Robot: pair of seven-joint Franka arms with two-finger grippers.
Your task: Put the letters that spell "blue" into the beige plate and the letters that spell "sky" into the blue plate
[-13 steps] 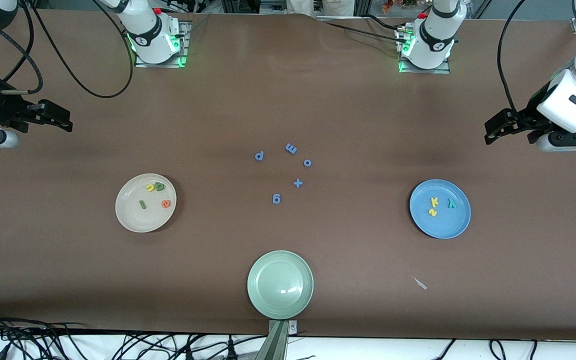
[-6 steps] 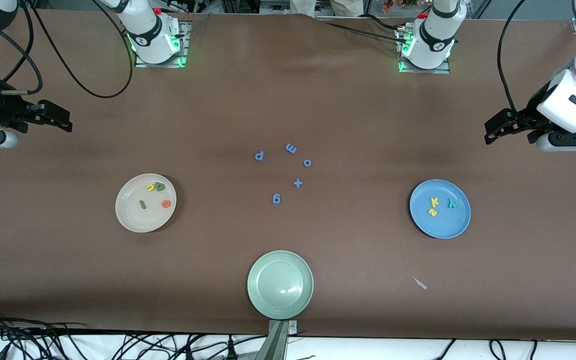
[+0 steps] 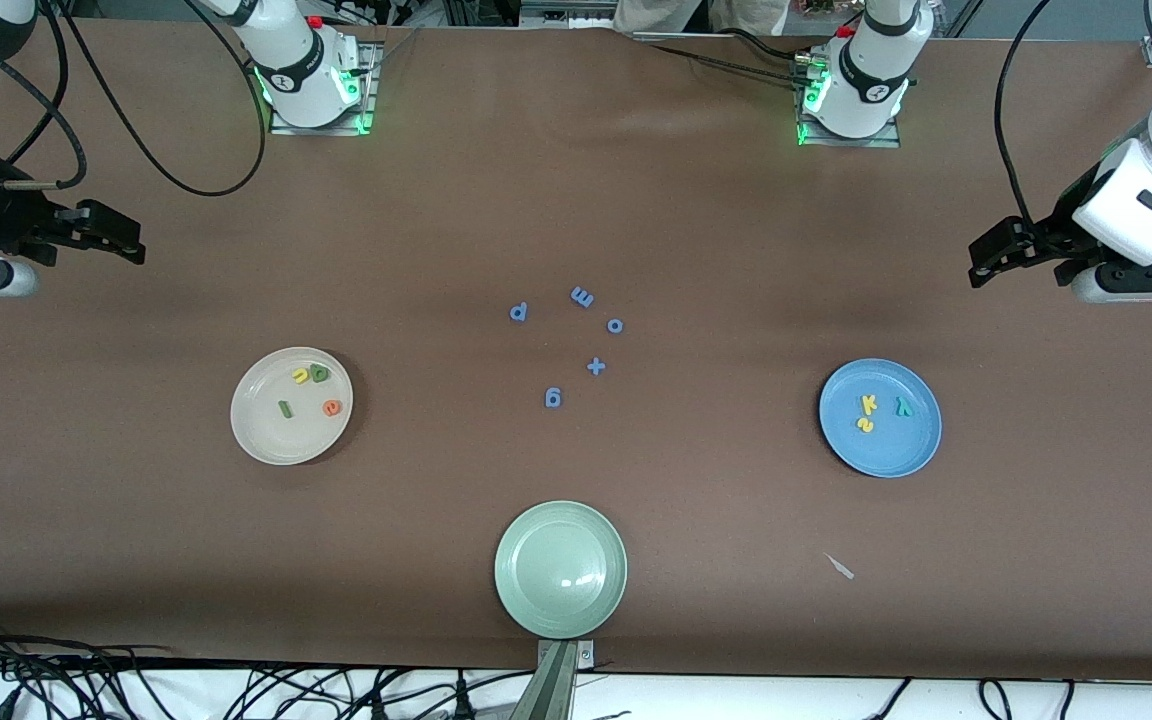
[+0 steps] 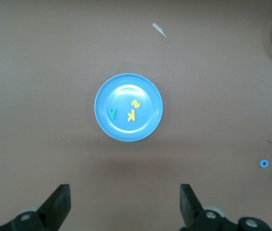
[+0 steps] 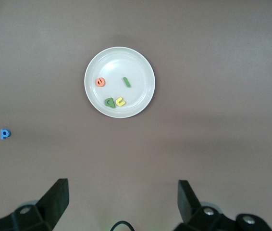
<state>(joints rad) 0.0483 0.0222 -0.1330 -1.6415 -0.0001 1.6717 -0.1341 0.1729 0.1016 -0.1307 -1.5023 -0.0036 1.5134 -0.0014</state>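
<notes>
A brown desk [image 3: 576, 200] seen from a high camera facing two robot arms.

Nearest the camera, a pale green plate [image 3: 560, 569] sits at the desk's front edge, with nothing on it. A small pale scrap [image 3: 840, 567] lies on the desk toward the left arm's end.

Farther back are two more plates. The beige plate [image 3: 291, 405] sits toward the right arm's end and holds all four letters of "blue": an orange e [image 3: 333, 407], a thin light-green l [image 3: 285, 408], a yellow u [image 3: 301, 376] and an olive-green b [image 3: 318, 373], the last two touching. The blue plate [image 3: 880, 417] sits toward the left arm's end and holds the letters of "sky": a yellow s [image 3: 865, 424] and yellow k [image 3: 869, 403] just beside each other, and a teal y [image 3: 902, 405] a little apart.

Between the two plates, five blue pieces lie loose on the desk: g [image 3: 553, 398], a plus sign [image 3: 595, 366], o [image 3: 615, 325], p [image 3: 519, 312] and m [image 3: 582, 296].

The right gripper [image 3: 121, 240] hangs in the air at its end of the desk, well apart from the beige plate, fingers spread wide and holding nothing. The left gripper [image 3: 991, 255] hangs likewise at its own end, well apart from the blue plate, fingers spread and holding nothing. Both arms wait.
</notes>
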